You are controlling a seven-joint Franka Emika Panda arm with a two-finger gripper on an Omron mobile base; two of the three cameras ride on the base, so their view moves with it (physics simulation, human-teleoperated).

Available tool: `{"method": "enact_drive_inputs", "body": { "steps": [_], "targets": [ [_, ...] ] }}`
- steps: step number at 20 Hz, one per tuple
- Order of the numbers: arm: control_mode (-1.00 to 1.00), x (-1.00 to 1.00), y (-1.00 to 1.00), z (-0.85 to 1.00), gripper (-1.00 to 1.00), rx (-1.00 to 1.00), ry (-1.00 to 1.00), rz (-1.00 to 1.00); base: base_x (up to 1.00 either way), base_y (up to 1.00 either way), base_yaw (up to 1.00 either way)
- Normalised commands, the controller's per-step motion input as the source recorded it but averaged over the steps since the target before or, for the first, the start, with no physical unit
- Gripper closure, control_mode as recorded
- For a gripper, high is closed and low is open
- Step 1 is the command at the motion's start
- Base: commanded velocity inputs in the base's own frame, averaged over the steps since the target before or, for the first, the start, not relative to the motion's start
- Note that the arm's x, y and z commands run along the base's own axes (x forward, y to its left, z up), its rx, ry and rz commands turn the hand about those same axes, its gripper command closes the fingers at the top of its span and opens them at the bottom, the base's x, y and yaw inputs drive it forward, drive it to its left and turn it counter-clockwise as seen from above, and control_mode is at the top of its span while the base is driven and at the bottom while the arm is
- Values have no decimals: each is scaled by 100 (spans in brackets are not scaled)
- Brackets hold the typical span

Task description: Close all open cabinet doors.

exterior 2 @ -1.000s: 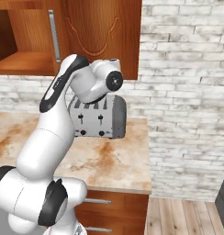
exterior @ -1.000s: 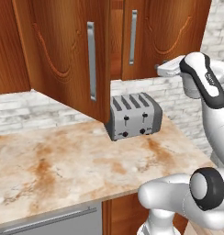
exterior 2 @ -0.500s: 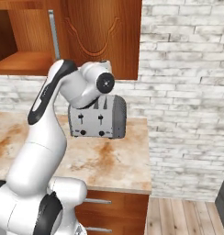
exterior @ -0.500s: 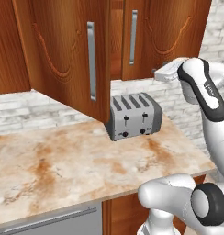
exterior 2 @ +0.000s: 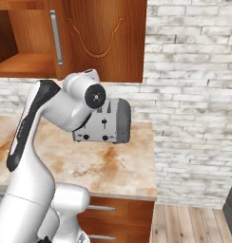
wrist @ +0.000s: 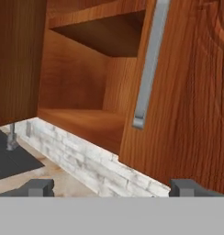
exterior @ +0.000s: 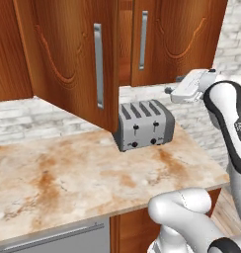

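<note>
The left cabinet door [exterior: 68, 54] stands swung out over the counter, its silver handle [exterior: 98, 64] facing me. The right cabinet door [exterior: 184, 34] is shut, and it appears as the arched panel [exterior 2: 106, 38] beside the open shelf [exterior 2: 23, 64]. My gripper [exterior: 171, 90] hovers open, holding nothing, right of the toaster and below the shut door. In the hand view the gripper [wrist: 111, 186] looks into the open cabinet, with the shut door's handle [wrist: 150, 64] close ahead on the right and the open door [wrist: 15, 59] on the left.
A silver four-slot toaster [exterior: 142, 124] sits on the marble counter [exterior: 68, 178] under the cabinets, close to my hand. A white brick wall [exterior 2: 194, 95] rises behind and to the right. My own arm [exterior 2: 65, 109] hides part of the toaster.
The arm has bent further, and the hand has sunk a little and drawn back from the cabinet. The doors have not moved.
</note>
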Motion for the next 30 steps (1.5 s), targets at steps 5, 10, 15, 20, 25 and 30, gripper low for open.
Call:
{"method": "enact_drive_inputs", "body": {
  "steps": [5,10,15,20,25,30],
  "targets": [
    [-100,-100,22,6,-100,-6,-4,9,0,0,0],
    [-100,-100,23,9,-100,-7,-6,7,0,0,0],
    [-100,-100,28,10,-100,-8,-8,5,0,0,0],
    [-100,-100,37,13,-100,-9,-11,3,0,0,0],
    [-100,-100,43,17,-100,-10,-14,1,0,0,0],
    [-100,-92,49,11,-100,-11,-12,0,0,0,0]
  ]
}}
